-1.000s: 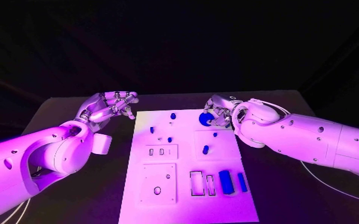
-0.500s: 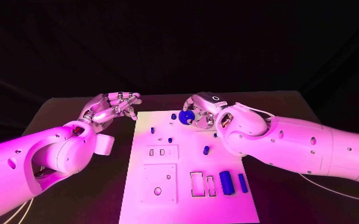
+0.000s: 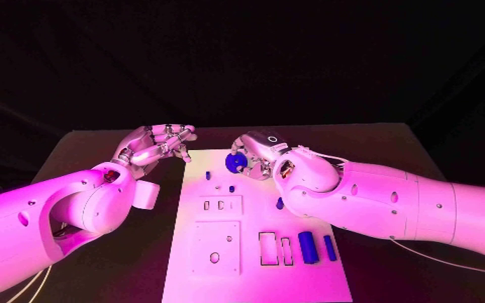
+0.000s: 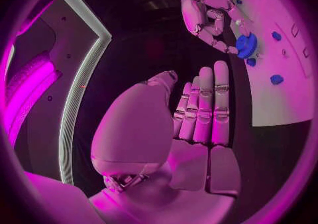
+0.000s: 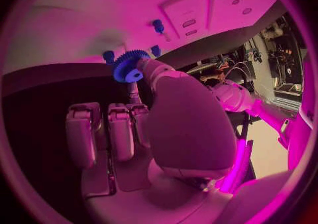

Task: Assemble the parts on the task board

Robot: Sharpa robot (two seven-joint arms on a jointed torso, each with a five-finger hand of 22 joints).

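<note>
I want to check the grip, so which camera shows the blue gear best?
The right wrist view: the gear shows teeth and centre hole, pinched by the right hand. The left wrist view shows it at a slant at the fingertips, with the board behind it. The head view shows a blue patch.

- The task board (image 3: 253, 247) lies in the middle of the table (image 3: 91, 149), running from near me to far.
- My right hand (image 3: 261, 152) is over the board's far end, holding a gear (image 3: 235, 163) above it.
- My left hand (image 3: 151, 145) hangs left of the board's far corner, off the board.
- Two bars (image 3: 307, 247) lie side by side at the board's near right.
- Small pegs (image 3: 208, 174) stand on the board's far left part.
</note>
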